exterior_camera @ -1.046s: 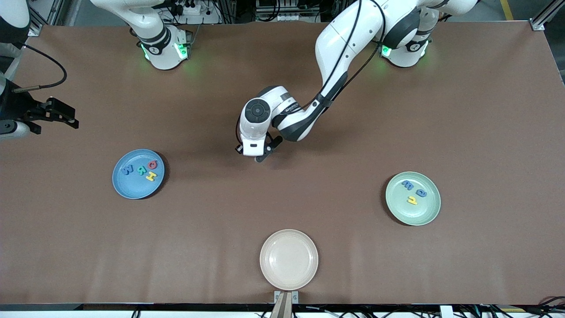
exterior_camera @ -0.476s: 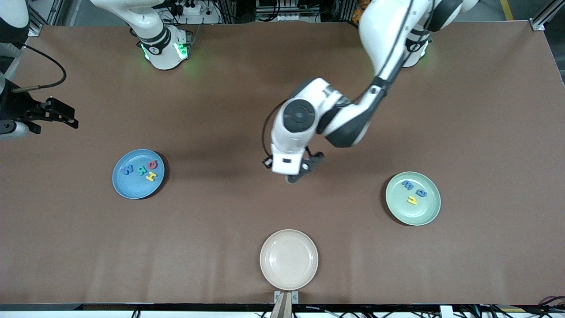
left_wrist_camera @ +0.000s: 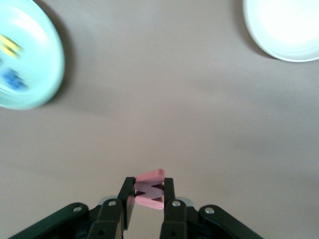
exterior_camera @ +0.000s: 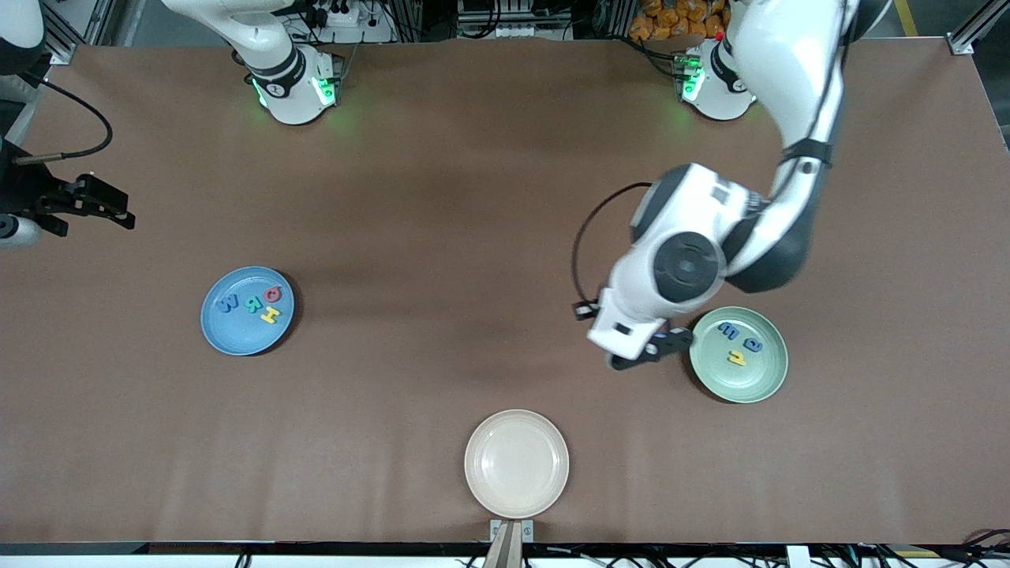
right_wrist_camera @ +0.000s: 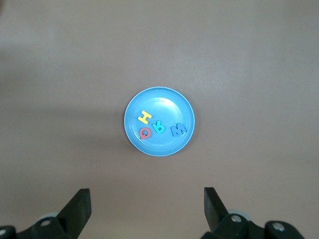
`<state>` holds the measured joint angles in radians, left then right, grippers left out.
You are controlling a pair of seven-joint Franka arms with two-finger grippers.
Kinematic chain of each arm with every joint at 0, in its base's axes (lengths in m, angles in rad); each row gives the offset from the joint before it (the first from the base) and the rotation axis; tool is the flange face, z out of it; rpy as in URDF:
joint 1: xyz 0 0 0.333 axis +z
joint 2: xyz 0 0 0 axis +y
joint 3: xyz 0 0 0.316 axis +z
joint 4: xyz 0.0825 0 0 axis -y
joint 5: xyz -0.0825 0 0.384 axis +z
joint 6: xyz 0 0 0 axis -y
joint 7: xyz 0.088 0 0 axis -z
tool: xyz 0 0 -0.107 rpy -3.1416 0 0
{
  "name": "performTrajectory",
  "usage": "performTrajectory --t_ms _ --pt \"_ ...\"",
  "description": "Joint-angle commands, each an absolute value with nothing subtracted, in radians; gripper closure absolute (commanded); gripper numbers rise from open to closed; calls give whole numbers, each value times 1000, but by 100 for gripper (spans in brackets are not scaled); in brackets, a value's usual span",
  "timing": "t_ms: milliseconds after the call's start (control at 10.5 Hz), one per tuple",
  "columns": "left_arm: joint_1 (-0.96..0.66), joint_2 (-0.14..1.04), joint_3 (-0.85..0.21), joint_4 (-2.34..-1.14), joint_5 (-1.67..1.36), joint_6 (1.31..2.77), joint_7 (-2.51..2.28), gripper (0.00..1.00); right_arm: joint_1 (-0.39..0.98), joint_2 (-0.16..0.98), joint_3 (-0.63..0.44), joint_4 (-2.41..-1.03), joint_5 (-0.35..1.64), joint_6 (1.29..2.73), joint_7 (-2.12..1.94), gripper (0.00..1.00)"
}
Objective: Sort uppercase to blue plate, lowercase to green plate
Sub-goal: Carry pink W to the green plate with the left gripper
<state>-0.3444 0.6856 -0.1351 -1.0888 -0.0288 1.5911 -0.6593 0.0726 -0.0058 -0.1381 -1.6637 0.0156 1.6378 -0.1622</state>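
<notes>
A cream plate (exterior_camera: 516, 464) sits on the brown table (exterior_camera: 410, 197), at the edge nearest the front camera

- green plate (left_wrist_camera: 30, 59) — blurred and cut off at the left wrist view's edge; its letters smear.
- cream plate (left_wrist_camera: 284, 35) — cut off too, at 1 o'clock.
- red w (left_wrist_camera: 149, 189) — partly hidden between the jaws.

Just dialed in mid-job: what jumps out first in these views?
The left gripper is shut on a red foam letter, up in the air beside the green plate, which holds three letters. The blue plate, toward the right arm's end of the table, holds four letters, and the right gripper waits open high above it. A cream plate lies nearest the front camera.
</notes>
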Motion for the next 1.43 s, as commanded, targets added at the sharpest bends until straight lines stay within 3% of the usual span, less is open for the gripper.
performTrajectory --t_ms 0,381,666,856,951,1046,1142,1332 --pt "-235 627 -143 -1152 32 1502 -421 100 66 -17 -133 -1660 26 1606 -149 0" --pt "-110 690 -130 -1190 113 1514 -322 100 71 -15 -132 -1660 29 1594 -152 0" --pt "-107 727 -81 -1288 118 1710 -321 100 64 -15 -132 -1661 29 1606 -150 0" --pt "-109 752 -58 -1289 129 1764 -314 100 67 -14 -132 -1660 29 1606 -150 0" --pt "-110 765 -58 -1287 127 1782 -314 75 67 -14 -132 -1660 29 1606 -150 0" --pt "-109 770 -58 -1282 129 1796 -316 18 69 -14 -132 -1660 29 1606 -149 0" --pt "-109 762 -58 -1281 129 1798 -313 0 69 -14 -132 -1660 29 1606 -149 0" --pt "-115 724 -58 -1278 129 1793 -319 0 69 -14 -132 -1660 29 1606 -149 0"
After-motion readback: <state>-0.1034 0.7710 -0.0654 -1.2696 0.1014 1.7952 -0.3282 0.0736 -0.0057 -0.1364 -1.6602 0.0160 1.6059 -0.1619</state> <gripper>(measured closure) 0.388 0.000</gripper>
